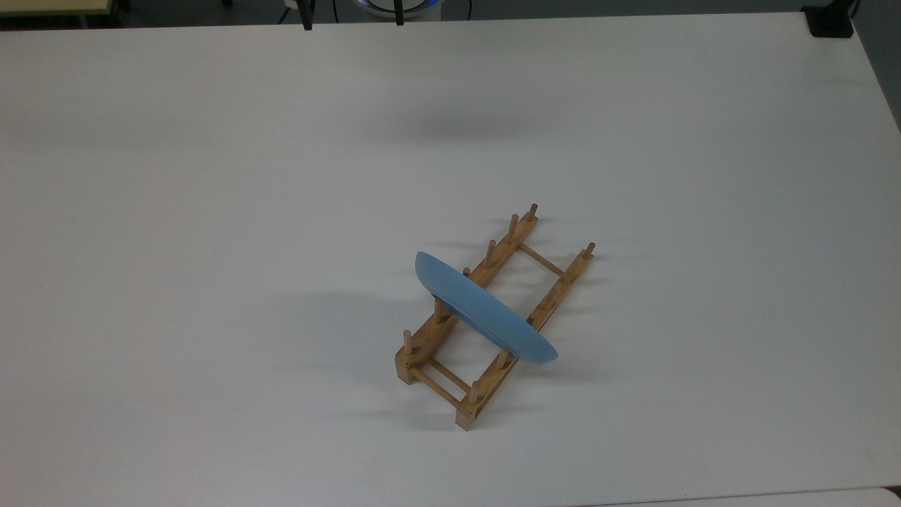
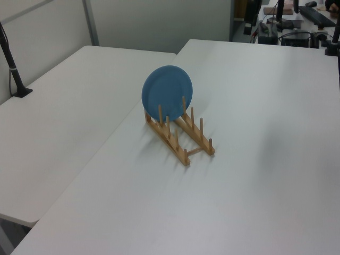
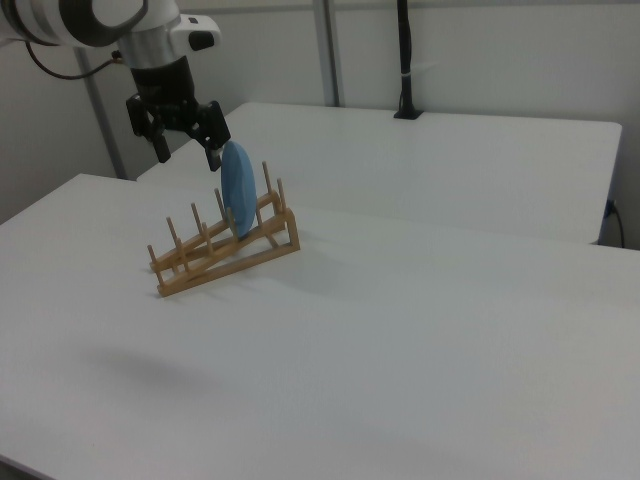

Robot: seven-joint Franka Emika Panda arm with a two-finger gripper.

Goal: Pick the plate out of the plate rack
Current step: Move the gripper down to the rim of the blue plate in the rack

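A light-blue plate (image 1: 486, 317) stands on edge in a small wooden plate rack (image 1: 422, 339) on the white table, held between pegs near one end. In the left view the plate (image 2: 167, 93) shows its round face above the rack (image 2: 178, 144). In the right view my gripper (image 3: 187, 155) hangs open in the air, up and to the right view's left of the plate (image 3: 238, 195) and the rack (image 3: 225, 262), with nothing between its fingers. Two dark fingertips (image 1: 307, 22) show at the top view's upper edge, far from the plate.
A second white table (image 2: 64, 106) adjoins this one along a seam. A black post (image 3: 405, 60) is clamped to it. A black clamp (image 1: 830, 21) sits at the top view's upper right corner. Desk clutter (image 2: 297, 26) lies beyond the far edge.
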